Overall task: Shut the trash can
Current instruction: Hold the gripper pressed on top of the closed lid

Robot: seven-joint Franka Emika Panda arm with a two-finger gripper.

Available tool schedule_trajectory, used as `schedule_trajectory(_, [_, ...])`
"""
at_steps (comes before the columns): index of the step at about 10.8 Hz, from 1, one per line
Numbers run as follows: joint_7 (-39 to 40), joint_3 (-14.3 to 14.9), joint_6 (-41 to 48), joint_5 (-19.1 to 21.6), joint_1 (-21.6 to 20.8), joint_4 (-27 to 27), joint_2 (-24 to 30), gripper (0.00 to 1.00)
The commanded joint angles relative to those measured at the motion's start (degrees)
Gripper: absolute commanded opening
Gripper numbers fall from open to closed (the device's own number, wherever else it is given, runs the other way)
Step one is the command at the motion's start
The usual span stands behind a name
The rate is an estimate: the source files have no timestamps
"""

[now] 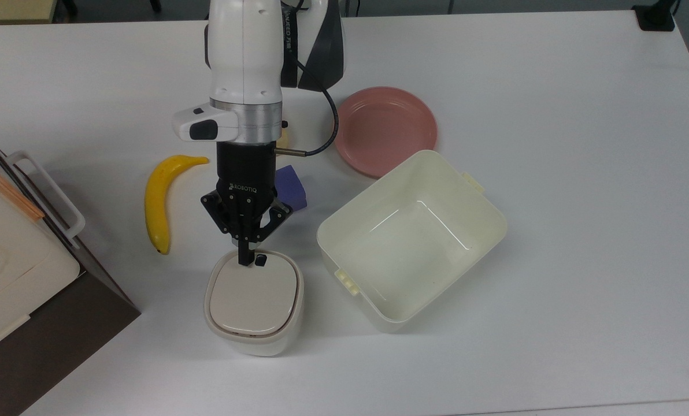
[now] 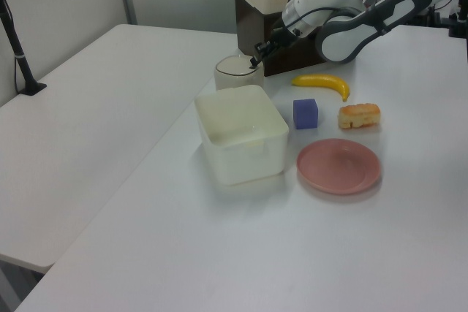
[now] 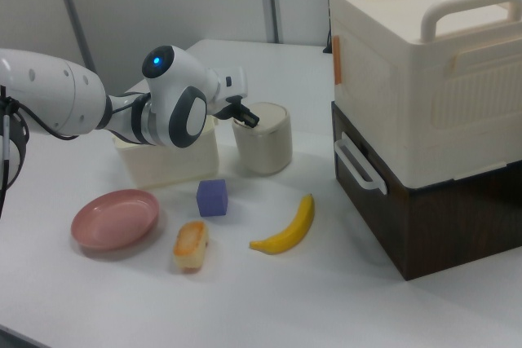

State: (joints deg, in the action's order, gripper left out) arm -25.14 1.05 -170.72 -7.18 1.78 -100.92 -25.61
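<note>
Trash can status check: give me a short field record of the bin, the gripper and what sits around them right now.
trash can: small cream-beige rounded-square plastic bin, lid flat and down
gripper: black two-finger gripper, shut, tip at the lid's far edge
tub: larger lidless cream rectangular tub, on the top view's right of the bin
other items: yellow banana, purple block, pink plate

White table [image 1: 552, 115] carries trash can [image 1: 254, 303], tub [image 1: 412, 238], plate [image 1: 385, 130], banana [image 1: 159, 199].
</note>
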Motion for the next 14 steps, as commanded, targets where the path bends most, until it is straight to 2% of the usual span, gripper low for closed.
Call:
schedule_trajectory(1, [0.36,0.53,0.91,-2.31,-0.73,-0.86,-1.27,0.0])
schedule_trajectory(7, [0.27,0.53,0.3,-3.01,-2.31,3.71,-5.15,0.0])
schedule_trajectory(14, [-3.95,0.09,0.39,-0.29,-0.38,6.0,-4.36,0.0])
